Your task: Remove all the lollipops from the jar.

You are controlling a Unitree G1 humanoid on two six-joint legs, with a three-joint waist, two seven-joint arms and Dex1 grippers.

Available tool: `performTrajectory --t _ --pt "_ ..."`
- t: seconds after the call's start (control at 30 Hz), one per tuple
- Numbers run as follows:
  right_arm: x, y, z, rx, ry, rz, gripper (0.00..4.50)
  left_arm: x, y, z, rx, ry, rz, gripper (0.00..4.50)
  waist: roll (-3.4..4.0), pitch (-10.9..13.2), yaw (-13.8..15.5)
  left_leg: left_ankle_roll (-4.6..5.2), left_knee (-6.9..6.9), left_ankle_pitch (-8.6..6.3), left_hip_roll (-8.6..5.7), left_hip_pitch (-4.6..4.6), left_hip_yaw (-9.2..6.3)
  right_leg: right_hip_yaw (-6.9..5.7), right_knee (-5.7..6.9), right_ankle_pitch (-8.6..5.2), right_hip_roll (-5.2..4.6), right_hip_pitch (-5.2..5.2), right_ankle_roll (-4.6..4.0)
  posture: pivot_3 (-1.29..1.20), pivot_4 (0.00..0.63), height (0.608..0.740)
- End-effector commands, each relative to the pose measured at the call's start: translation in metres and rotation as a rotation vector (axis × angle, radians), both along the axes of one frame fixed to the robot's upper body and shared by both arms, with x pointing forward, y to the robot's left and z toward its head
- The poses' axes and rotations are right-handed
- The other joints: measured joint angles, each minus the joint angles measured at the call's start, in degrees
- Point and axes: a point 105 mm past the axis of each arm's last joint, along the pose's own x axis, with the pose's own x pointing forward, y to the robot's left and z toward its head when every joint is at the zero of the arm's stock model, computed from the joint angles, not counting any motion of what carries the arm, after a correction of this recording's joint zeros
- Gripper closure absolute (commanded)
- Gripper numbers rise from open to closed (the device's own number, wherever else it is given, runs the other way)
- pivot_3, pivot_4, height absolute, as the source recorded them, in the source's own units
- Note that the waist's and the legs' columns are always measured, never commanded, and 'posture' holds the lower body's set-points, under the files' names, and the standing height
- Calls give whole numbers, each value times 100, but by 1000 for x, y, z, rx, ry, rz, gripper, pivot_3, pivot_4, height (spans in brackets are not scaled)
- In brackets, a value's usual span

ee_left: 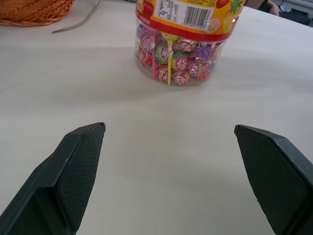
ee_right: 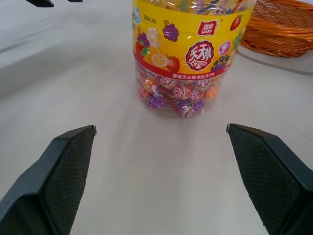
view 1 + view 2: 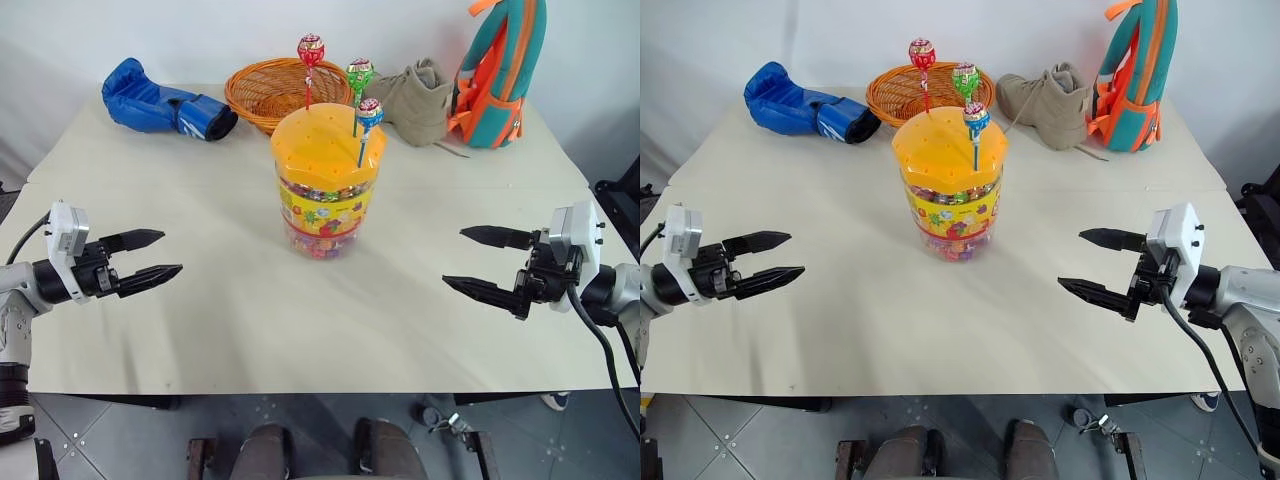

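Three lollipops stood untouched in the jar's lid; both pincers hung open, well apart from it.
On the counter (image 3: 200, 300), the jar (image 3: 325, 190) looked tippable if a stick were tugged sideways. The left pincer (image 3: 148, 260) and right pincer (image 3: 482, 262), empty, pointed inward, flanking it; red lollipop (image 3: 311, 50), green lollipop (image 3: 360, 72), blue-red lollipop (image 3: 370, 112).

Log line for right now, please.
left pincer: open, empty | right pincer: open, empty | jar: between them, untouched | lollipops: three in lid

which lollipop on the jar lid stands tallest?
The red lollipop, at the back of the jar lid toward the basket. Its head tops the green lollipop; the blue-red lollipop sits lowest, nearest the front.
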Motion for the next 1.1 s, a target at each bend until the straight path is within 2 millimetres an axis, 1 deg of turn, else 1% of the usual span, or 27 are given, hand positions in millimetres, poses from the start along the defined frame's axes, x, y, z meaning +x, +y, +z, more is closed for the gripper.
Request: performTrajectory --t 0.03,0.2,0.33,0.5,0.63,0.7,0.77,0.83,0.93,1.0,1.07,1.1 --pt "-1 -1 9 -6 -47 -1 15 0 2 14 0 -58 -11 0 0 0 1 0 0 0 0 0 0 0 0 0 0 0 0 0 150 740" --pt "-1 -1 9 -4 -48 -2 15 7 6 11 30 -42 43 0 0 0 -1 0 0 0 0 0 0 0 0 0 0 0 0 0 150 740" --pt "-2 -2 9 -4 -48 -3 15 5 4 19 -22 -40 26 0 0 0 -3 0 0 0 0 0 0 -1 0 0 0 0 0 0 150 740" --pt "-2 -2 12 -2 -56 -1 15 5 7 22 -5 -34 36 0 0 0 -4 0 0 0 0 0 1 0 1 0 0 0 0 0 150 740" --pt "-3 0 17 4 -68 14 15 3 6 33 2 -48 -4 0 -1 0 -1 0 0 0 0 0 0 -1 1 0 0 0 0 0 150 740" --pt "-3 2 21 10 -80 25 15 5 3 44 17 -83 -28 0 -1 1 1 0 0 0 0 0 0 -1 1 0 0 0 0 0 150 740" --pt "-3 5 27 19 -98 39 15 8 -2 55 22 -124 -55 0 -1 1 4 0 0 0 0 0 1 0 1 0 0 0 0 0 150 740" --pt "-3 11 35 34 -127 58 15 14 -14 68 26 -171 -95 0 -1 1 10 0 0 0 -1 0 1 -1 1 0 0 0 0 0 150 740" --pt "-3 20 48 60 -160 86 15 25 -39 92 21 -282 -161 0 -2 2 41 0 4 0 -2 -1 1 -1 2 0 0 0 0 0 150 740" --pt "-3 23 51 67 -164 91 15 31 -50 100 13 -318 -185 0 -3 2 60 0 7 0 -3 -1 1 -1 4 0 1 0 0 0 150 740" --pt "0 27 57 81 -189 85 15 42 -67 113 -15 -364 -209 0 -4 2 66 0 8 0 -3 -2 2 -1 3 0 1 1 1 0 150 740" --pt "2 29 64 106 -211 81 15 48 -79 119 -28 -383 -231 0 -7 4 72 0 8 0 -3 -1 3 -2 4 0 1 1 1 0 150 740"
